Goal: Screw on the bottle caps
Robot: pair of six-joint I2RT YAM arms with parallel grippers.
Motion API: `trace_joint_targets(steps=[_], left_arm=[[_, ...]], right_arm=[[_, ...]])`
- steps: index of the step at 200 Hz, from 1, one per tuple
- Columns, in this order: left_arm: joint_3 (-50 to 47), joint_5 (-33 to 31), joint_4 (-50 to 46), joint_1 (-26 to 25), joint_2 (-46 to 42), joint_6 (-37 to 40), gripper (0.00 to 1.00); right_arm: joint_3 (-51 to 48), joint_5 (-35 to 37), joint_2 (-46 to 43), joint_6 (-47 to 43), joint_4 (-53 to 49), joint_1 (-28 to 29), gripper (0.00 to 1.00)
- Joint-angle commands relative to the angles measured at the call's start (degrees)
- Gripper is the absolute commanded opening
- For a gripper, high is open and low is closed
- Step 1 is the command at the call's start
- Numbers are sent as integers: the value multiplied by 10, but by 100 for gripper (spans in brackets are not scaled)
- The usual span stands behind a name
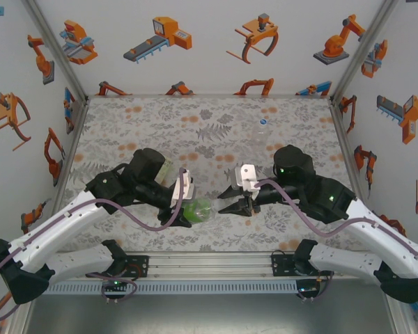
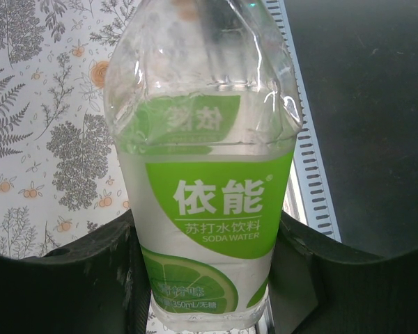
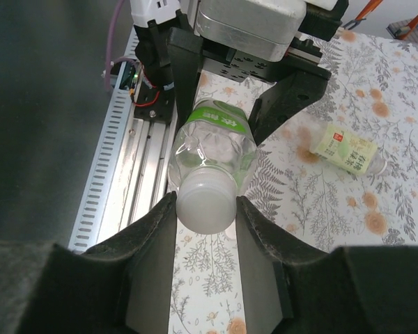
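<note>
My left gripper (image 1: 189, 212) is shut on the bottle with the bright green label (image 2: 209, 174), which is held tilted well above the table's near middle (image 1: 199, 210). Its black fingers (image 2: 90, 278) press the lower label from both sides. A white bottle cap (image 3: 205, 203) sits on that bottle's neck, pointing toward my right gripper (image 3: 206, 209). The right gripper's fingertips touch the cap on both sides. A bottle with a pale yellow-green label (image 3: 345, 147) lies on the table behind the left arm (image 1: 167, 168). A nearly plain clear bottle (image 1: 262, 136) stands at the back.
The aluminium rail (image 1: 209, 263) runs along the near edge, right below the held bottle (image 3: 136, 174). Patterned walls close in the left, right and back sides. The fern-print tabletop (image 1: 195, 125) lies between the arms and the back wall.
</note>
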Motion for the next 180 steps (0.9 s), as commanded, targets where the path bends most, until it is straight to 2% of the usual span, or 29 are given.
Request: trace_joint_targets(steps=[1,35,48,64,97,119,154,180], left_arm=[[16,19,-3,-3,-1,15,0],[13,5,8,-3,-12,8,0],[4,-20,25,-2,-23,0,0],[-13,-67,60,-3,-39,-17,0],[-29,-134,108,-3,-52,-46,0],[-34,-169,136,-3,-50,-58,0],[-37,-215,158,-3,-37,-61,0],[-37,-251,175,-3,-30,-67,0]], right_arm=[[-5,-23,0,-1,31,0,33],[-10,1,1,27,40,0,18],[-18,28,-1,60,57,0,10],[-31,71,1,142,86,0,0],[-50,208,21,382,145,-1,0],[-42,309,41,584,124,-1,0],[-36,337,75,846,100,0,0],[5,383,89,909,14,-1,0]])
